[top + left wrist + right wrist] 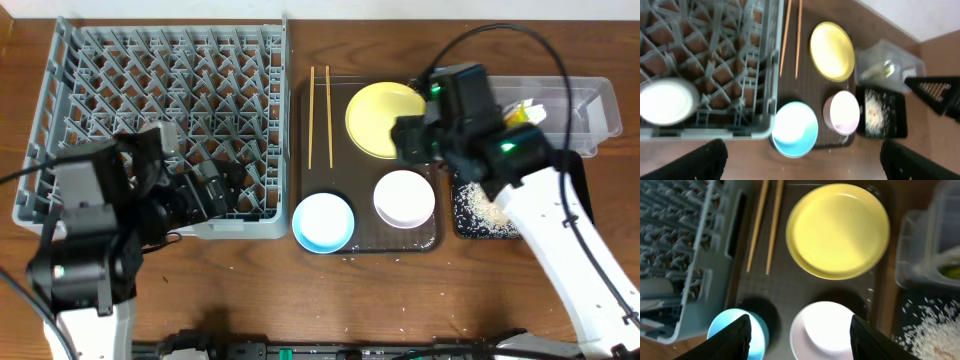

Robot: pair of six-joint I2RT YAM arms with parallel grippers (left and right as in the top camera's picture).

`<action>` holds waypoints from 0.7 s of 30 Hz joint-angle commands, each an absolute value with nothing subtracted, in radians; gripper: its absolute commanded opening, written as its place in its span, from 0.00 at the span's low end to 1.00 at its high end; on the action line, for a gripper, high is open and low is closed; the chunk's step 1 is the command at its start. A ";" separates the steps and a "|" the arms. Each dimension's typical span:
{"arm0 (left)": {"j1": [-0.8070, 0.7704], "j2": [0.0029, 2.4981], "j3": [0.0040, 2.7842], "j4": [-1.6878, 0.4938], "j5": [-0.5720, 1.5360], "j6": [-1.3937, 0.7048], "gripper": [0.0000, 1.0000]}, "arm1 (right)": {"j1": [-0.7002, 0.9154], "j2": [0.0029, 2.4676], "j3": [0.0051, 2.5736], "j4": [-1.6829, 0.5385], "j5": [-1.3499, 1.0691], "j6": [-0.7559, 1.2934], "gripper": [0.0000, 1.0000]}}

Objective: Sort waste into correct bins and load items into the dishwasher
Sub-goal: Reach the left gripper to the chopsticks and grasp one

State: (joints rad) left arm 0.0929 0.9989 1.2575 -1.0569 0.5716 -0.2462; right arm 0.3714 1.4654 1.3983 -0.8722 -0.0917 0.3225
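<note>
The grey dish rack point(150, 90) fills the left. A small white cup point(665, 102) lies in it. My left gripper point(215, 190) is open and empty over the rack's front right corner; its fingers point(810, 162) frame bare table. On the brown serving tray point(335, 180) lie two chopsticks point(319, 115), the yellow plate point(385, 120), the white bowl point(404, 198) and the blue bowl point(323, 221). My right gripper point(800, 340) is open and empty above the yellow plate point(837, 230).
The clear tub point(585, 105) at the back right holds white paper point(530, 108) and a green wrapper point(516, 116). The black tray point(470, 225) in front of it holds rice scraps point(930, 325). A few grains lie on the wooden table.
</note>
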 commanded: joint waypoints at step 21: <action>-0.458 1.774 1.741 -0.925 0.014 -0.204 0.72 | 0.295 1.485 1.410 -1.136 -0.032 0.482 0.99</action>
